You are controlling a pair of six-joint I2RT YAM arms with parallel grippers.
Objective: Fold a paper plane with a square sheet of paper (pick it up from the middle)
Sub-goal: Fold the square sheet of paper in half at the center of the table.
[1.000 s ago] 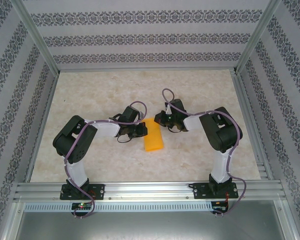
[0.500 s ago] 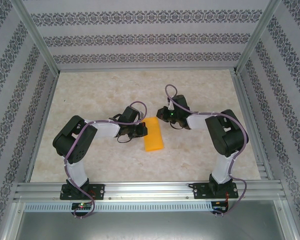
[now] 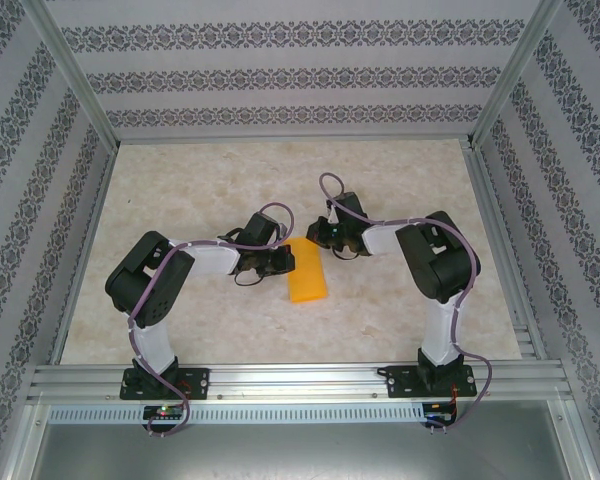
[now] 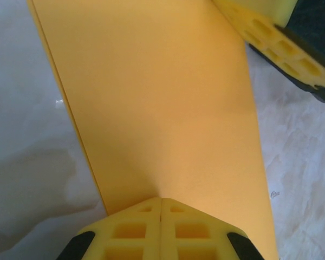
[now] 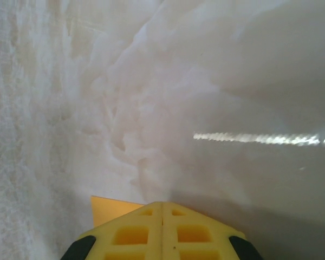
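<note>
Two grippers, the right clamped shut with nothing between the pads, the left stopped just short of shut, most likely by something thin between its pads. My left gripper point(image 3: 287, 262) sits at the left long edge of the orange paper sheet point(image 3: 307, 272), and my right gripper point(image 3: 320, 237) is at its far end. The sheet lies flat on the marble table point(image 3: 180, 190), mid-table between my arms. It is folded to a narrow rectangle that runs near to far with a slight tilt.

The top view gives the full outline and both arms. The left wrist view gives the close detail: a plain orange surface with a layered edge down the left side. My left pads point(image 4: 146, 230) are closed almost seam to seam with their tips on the paper. The right gripper's yellow fingers point(image 4: 276, 46) come in over the top right corner, and I cannot tell whether they touch. The right wrist view catches a small corner of the sheet point(image 5: 111, 208) poking out left of my closed right fingertips point(image 5: 189, 233). Beyond them is pale marble with a glare streak.

Half a second ago my right gripper stood further right, off the far end of the sheet. It has now swung left up to it. The left arm and the sheet are unchanged.

My left arm has its elbow bent out to the near left and its forearm reaching right. My right arm has its elbow out to the right and its forearm reaching left. Both wrists are low over the table.
</note>
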